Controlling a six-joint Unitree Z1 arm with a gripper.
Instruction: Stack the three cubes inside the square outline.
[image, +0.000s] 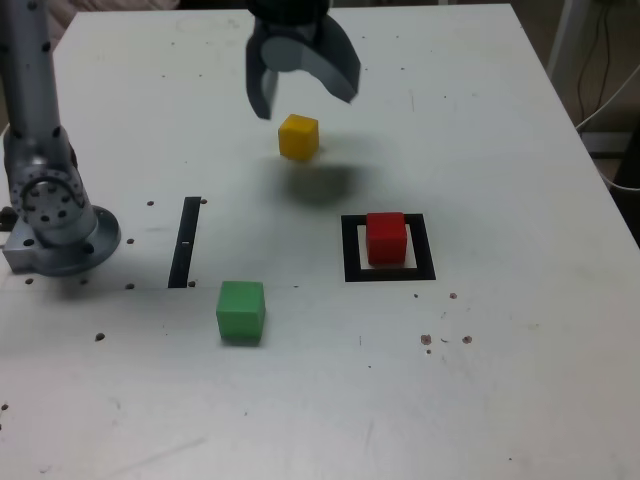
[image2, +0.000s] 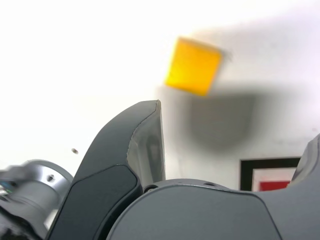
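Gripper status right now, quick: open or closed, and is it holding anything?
Gripper: open, jaws spread wide, holding nothing; it hangs above the yellow cube, which sits on the table.

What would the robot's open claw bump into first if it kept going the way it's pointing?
Probably the yellow cube. The open gripper hangs empty above it, pointing down at it, though depth is hard to judge.

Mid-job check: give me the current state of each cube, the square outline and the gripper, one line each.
red cube: sitting inside the square outline, nothing on top.
yellow cube: on the table, free, below the gripper.
green cube: on the table, untouched, outside the outline.
square outline: holds only the red cube.
gripper: open, empty, above the yellow cube.
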